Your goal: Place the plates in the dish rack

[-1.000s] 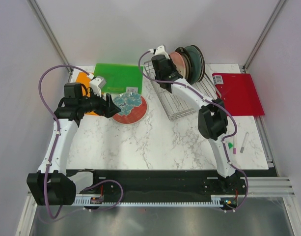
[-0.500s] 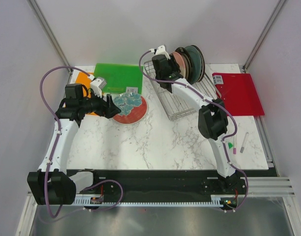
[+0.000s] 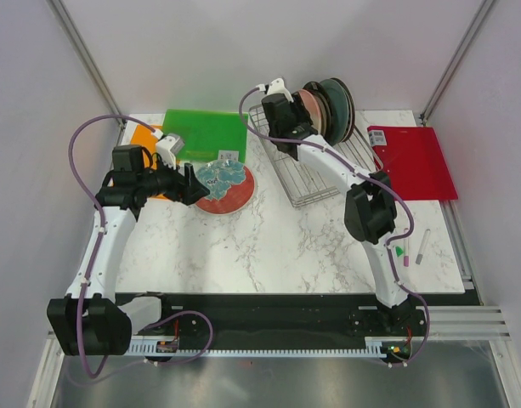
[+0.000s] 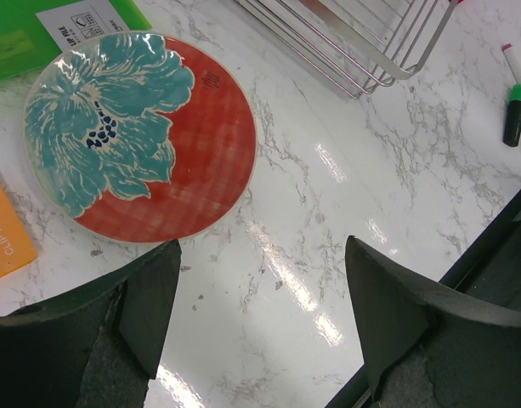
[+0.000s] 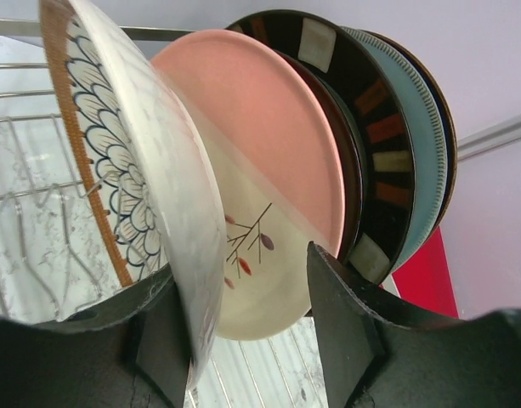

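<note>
From above, the white marble table (image 3: pixel 268 246) fills the middle of the frame. The red plate with teal flowers (image 3: pixel 225 188) lies flat, left of centre, with the left gripper (image 3: pixel 195 185) just beside its left edge. The silver wire dish rack (image 3: pixel 315 170) sits at upper centre, with a row of standing plates (image 3: pixel 330 109) at its far end. The right gripper (image 3: pixel 287 109) is at the near end of that row. Neither arm nor the red plate has visibly shifted since a second ago.

The left wrist view shows the glossy round red plate at upper left. The black fingers are spread wide at the bottom, holding nothing.

In the right wrist view, the brown-rimmed plate with white petals (image 5: pixel 124 170) stands on edge. Its rim lies between parted fingers, against or close to the left one and clear of the right. The matte pink-cream plate with a sprig (image 5: pixel 260 144) stands behind it.
</note>
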`<state>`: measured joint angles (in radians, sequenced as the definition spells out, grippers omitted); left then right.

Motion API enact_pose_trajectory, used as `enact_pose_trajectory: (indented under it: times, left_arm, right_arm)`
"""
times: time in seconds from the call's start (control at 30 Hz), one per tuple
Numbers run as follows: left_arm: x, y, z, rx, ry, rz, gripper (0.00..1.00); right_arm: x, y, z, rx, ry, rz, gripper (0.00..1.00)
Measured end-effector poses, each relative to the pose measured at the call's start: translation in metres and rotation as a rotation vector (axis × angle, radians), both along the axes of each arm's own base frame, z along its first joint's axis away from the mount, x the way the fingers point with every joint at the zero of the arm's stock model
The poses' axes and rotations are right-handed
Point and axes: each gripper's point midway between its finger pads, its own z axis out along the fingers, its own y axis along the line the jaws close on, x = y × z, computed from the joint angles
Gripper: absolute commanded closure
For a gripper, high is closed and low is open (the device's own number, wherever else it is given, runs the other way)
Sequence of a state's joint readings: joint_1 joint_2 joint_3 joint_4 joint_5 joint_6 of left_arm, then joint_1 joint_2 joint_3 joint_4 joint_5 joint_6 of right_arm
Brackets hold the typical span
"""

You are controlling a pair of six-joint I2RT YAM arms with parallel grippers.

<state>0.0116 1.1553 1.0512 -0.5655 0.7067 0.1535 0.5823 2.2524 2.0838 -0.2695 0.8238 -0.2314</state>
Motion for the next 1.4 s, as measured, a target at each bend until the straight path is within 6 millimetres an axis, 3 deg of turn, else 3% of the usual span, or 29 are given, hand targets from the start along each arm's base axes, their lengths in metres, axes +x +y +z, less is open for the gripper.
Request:
enact_pose_trajectory:
  times: [0.27, 0.47, 0.6, 0.67, 0.8, 0.97, 1.07, 1.17, 1.3, 1.4]
  left_arm:
    - [-0.005, 0.0, 0.004, -0.002, -0.018, 0.002, 0.15]
    - [-0.012, 0.0, 0.007, -0.002, -0.035, 0.004, 0.12]
    - [-0.008, 0.007, 0.004, 0.019, -0.027, 0.053, 0.08]
    - [0.001, 0.011, -0.001, 0.027, -0.016, 0.093, 0.12]
    - [0.032, 0.021, -0.036, 0.041, 0.122, 0.181, 0.22]
    - [0.074, 0.029, -0.099, 0.066, 0.332, 0.257, 0.3]
    - [0.102, 0.036, -0.124, 0.09, 0.397, 0.292, 0.29]
    - [0.129, 0.043, -0.136, 0.116, 0.402, 0.323, 0.28]
    - [0.155, 0.048, -0.137, 0.131, 0.379, 0.345, 0.27]
    - [0.173, 0.05, -0.138, 0.136, 0.361, 0.352, 0.3]
  right_arm:
    - [-0.022, 0.032, 0.038, 0.04, -0.054, 0.068, 0.4]
    - [-0.026, 0.031, 0.069, 0.082, -0.116, 0.067, 0.38]
    - [-0.024, 0.036, 0.073, 0.106, -0.113, 0.112, 0.17]
    - [-0.028, 0.047, 0.076, 0.144, -0.096, 0.193, 0.14]
    - [-0.075, 0.072, 0.082, 0.299, -0.003, 0.446, 0.13]
    - [-0.139, 0.088, 0.092, 0.499, 0.08, 0.638, 0.13]
    - [-0.157, 0.091, 0.075, 0.56, 0.142, 0.662, 0.13]
    - [-0.168, 0.089, 0.038, 0.57, 0.234, 0.649, 0.13]
    - [-0.183, 0.081, -0.006, 0.56, 0.351, 0.615, 0.13]
    - [-0.185, 0.078, -0.015, 0.564, 0.373, 0.605, 0.13]
